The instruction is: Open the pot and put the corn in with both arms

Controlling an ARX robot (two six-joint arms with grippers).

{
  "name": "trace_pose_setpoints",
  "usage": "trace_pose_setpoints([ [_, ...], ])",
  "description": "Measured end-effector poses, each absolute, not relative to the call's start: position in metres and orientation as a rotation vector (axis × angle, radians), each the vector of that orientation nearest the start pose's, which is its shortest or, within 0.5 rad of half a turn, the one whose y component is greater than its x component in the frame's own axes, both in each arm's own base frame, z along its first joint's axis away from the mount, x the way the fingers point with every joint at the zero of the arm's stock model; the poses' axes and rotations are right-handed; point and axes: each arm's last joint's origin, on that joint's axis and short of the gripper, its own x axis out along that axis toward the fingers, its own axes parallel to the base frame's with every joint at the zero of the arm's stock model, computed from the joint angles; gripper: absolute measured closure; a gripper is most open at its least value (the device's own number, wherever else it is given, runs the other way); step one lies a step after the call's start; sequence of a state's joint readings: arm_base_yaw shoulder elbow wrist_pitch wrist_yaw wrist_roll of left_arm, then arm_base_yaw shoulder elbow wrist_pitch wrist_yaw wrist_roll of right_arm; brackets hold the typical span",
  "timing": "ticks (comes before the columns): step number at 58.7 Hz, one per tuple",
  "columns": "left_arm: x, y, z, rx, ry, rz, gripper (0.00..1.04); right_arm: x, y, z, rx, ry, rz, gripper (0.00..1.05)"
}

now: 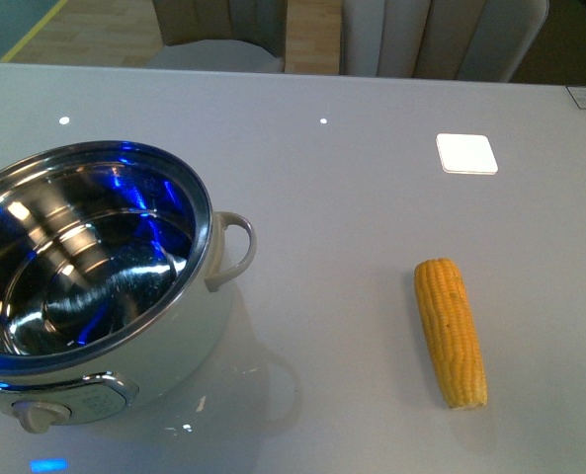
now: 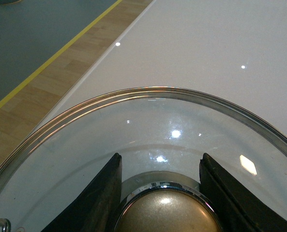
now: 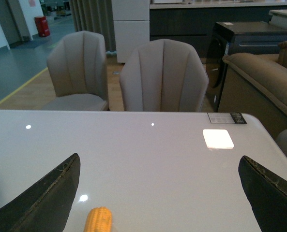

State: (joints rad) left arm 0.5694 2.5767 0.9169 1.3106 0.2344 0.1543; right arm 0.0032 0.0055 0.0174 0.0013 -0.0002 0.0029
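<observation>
Open pot (image 1: 189,336) at the tabletop's (image 1: 352,227) near left corner, with the corn (image 1: 451,331) lying well apart toward the near right edge.
The pot has no lid on and its shiny steel inside shows. Its white loop handle (image 1: 235,247) faces the corn's side, and the beige dial (image 1: 38,415) is on the near wall. The corn lies flat, its length running roughly near to far, touching nothing. The left gripper (image 2: 160,157) jaws pinch the beige knob (image 2: 167,215) of the glass lid (image 2: 148,111), one jaw on each side, off the pot by the tabletop's edge. Cannot tell if the lid rests on the tabletop. The right gripper (image 3: 158,158) jaws are spread wide and hold nothing, over the tabletop, with the corn's tip between them. Two beige chairs (image 3: 162,77) stand past the far edge.
</observation>
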Motion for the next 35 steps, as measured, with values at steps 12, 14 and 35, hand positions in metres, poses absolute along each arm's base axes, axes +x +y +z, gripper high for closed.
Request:
trace_pose_setpoints([
  [12,0.326,0.188,-0.051,0.001,0.343,0.279,0.63,0.097,0.0,0.169,0.003,-0.013,0.003,0.09],
  [14,0.327,0.187,-0.052,-0.003,0.343,0.275,0.63,0.097,0.0,0.169,0.003,-0.013,0.003,0.09],
  [35,0.331,0.186,-0.062,-0.049,0.369,0.278,0.63,0.097,0.0,0.169,0.003,-0.013,0.003,0.09],
])
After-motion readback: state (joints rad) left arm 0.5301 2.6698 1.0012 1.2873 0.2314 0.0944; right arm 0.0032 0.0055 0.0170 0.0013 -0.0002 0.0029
